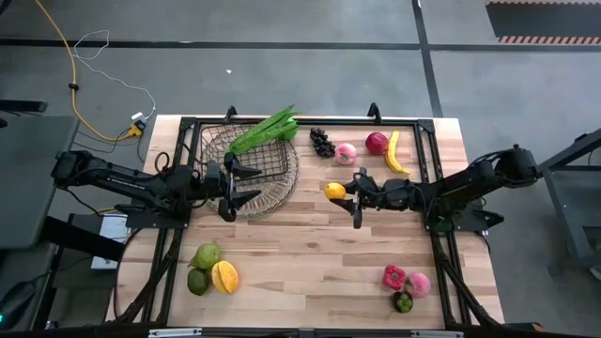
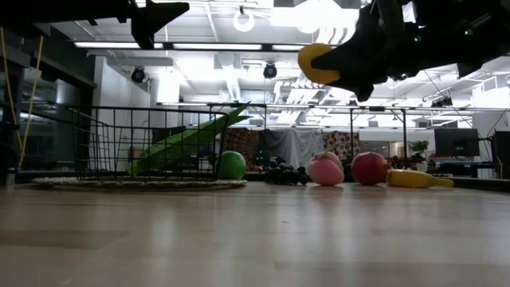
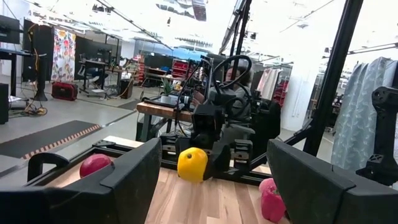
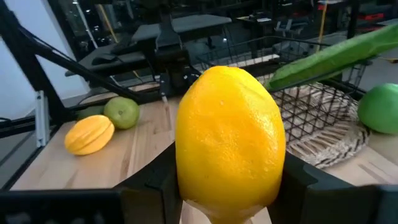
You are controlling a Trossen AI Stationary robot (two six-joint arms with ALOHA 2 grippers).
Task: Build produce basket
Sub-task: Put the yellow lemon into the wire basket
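The wooden counter (image 1: 310, 253) is seen carrying the wire basket (image 1: 274, 178) at its far left part, and long green leafy stalks (image 1: 265, 130) are laid in it, jutting over the rim. The left gripper (image 1: 246, 185) is held above the basket with fingers spread wide, empty. A yellow lemon (image 1: 335, 192) is clamped in the right gripper (image 1: 352, 195), raised off the counter just beside the basket. No legible writing is seen.
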